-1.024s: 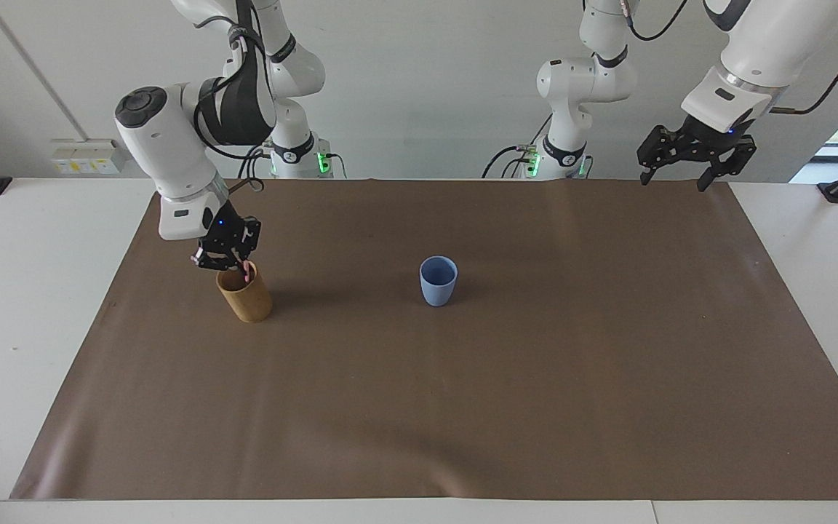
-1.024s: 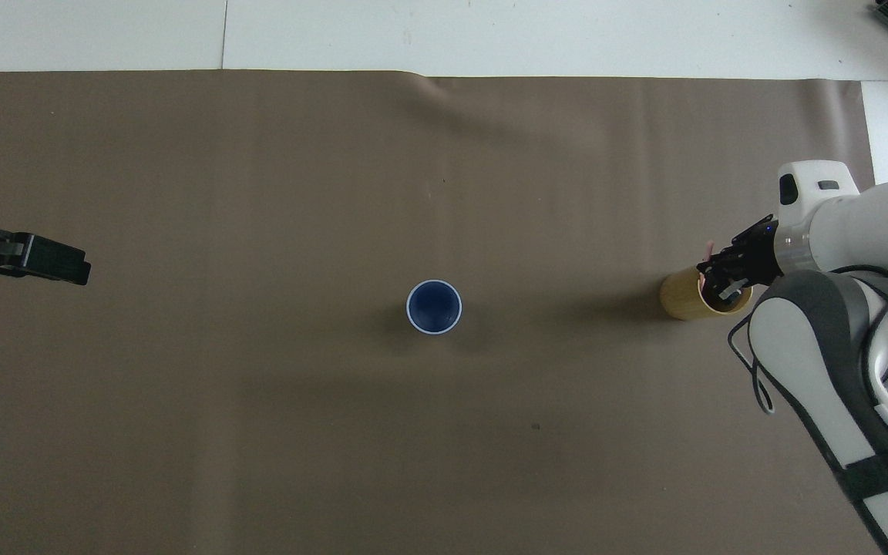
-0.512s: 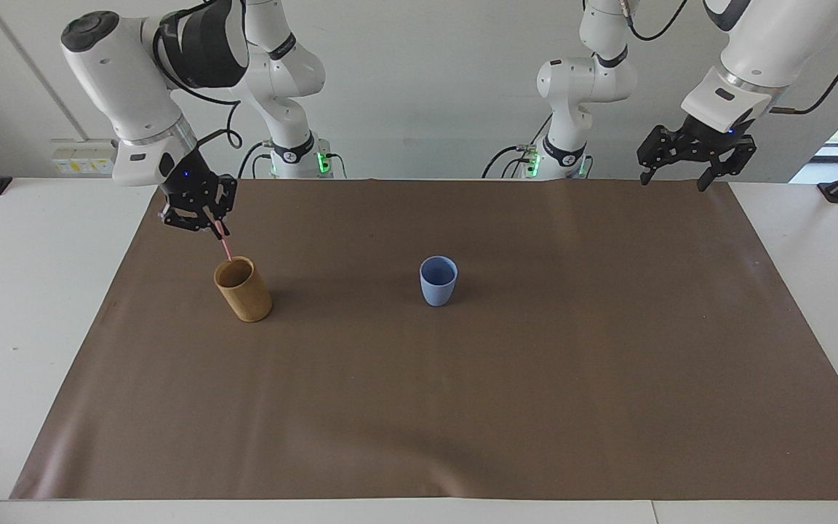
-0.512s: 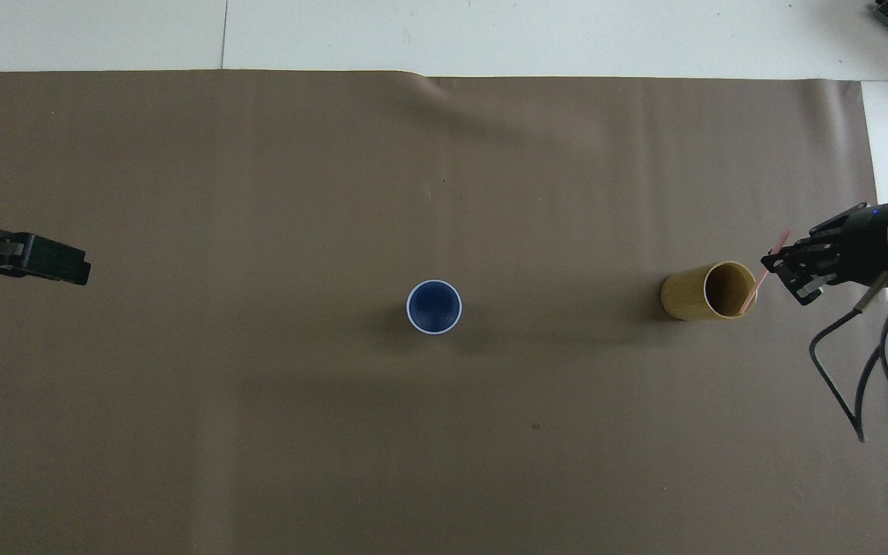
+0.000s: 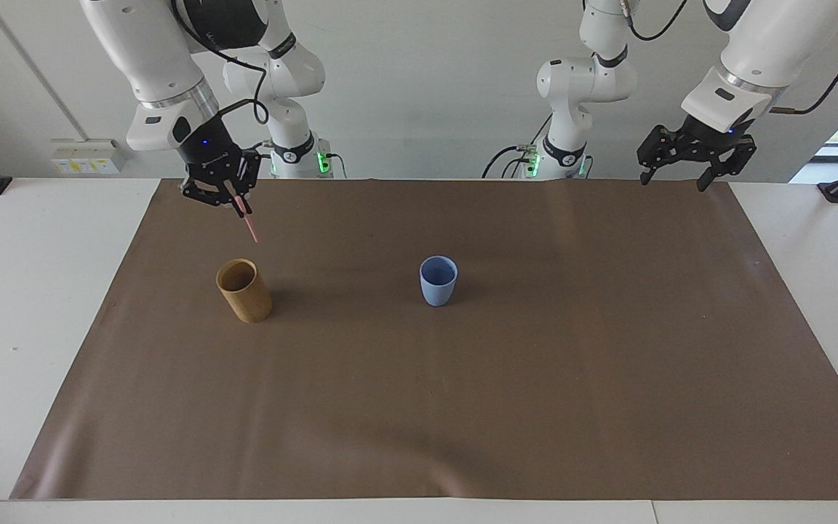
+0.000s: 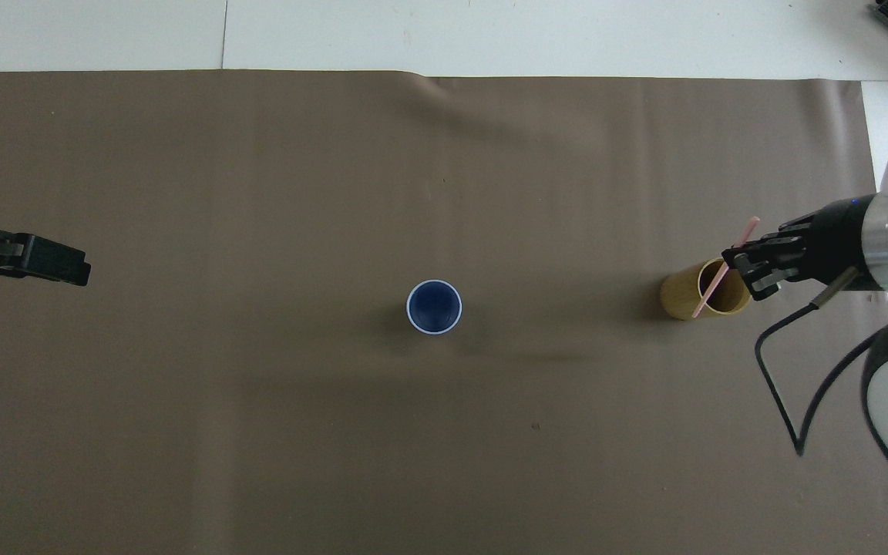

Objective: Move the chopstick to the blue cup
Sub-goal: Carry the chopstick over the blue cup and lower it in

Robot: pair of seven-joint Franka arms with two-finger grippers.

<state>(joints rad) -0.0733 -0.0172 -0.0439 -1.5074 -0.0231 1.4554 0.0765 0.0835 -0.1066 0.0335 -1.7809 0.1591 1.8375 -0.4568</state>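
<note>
My right gripper (image 5: 234, 201) is shut on a thin pale-pink chopstick (image 5: 249, 224) and holds it slanted in the air over the tan-brown cylindrical cup (image 5: 244, 292); the stick's lower tip is clear of the cup's rim. In the overhead view the chopstick (image 6: 723, 268) crosses the tan cup's mouth (image 6: 697, 293) from the right gripper (image 6: 738, 260). The light-blue cup (image 5: 438, 281) stands upright in the middle of the mat, its dark-blue inside (image 6: 434, 307) empty. My left gripper (image 5: 675, 177) waits open over the mat's edge at the left arm's end (image 6: 66, 270).
A brown mat (image 5: 535, 378) covers most of the white table (image 5: 19, 306). The tan cup stands toward the right arm's end, level with the blue cup.
My right gripper has lifted the chopstick out of the tan cup, up and then a little toward the blue cup. The left arm has not moved.
</note>
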